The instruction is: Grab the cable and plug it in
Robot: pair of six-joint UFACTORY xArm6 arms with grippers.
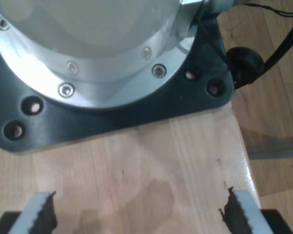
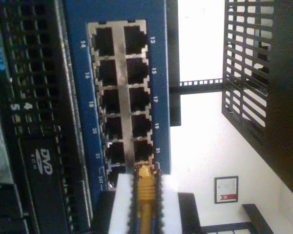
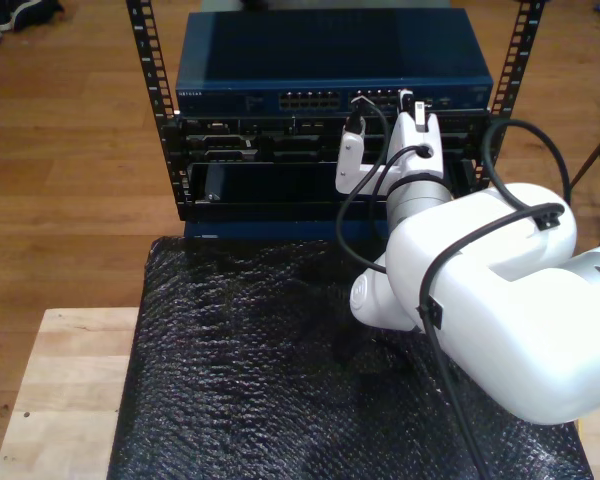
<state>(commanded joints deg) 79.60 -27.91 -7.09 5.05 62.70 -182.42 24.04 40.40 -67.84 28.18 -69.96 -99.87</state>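
The rack holds a blue switch above darker units; in the second wrist view the switch's port block shows two columns of numbered sockets, all those visible being vacant. The second gripper is pinched on the cable, whose pale plug tip sits just ahead of the fingertips, at the socket nearest them; whether it has entered cannot be told. The exterior view shows the white arm reaching over black padding to the switch face. The first gripper is spread apart, nothing between its pads, over a wooden table just short of a black base plate.
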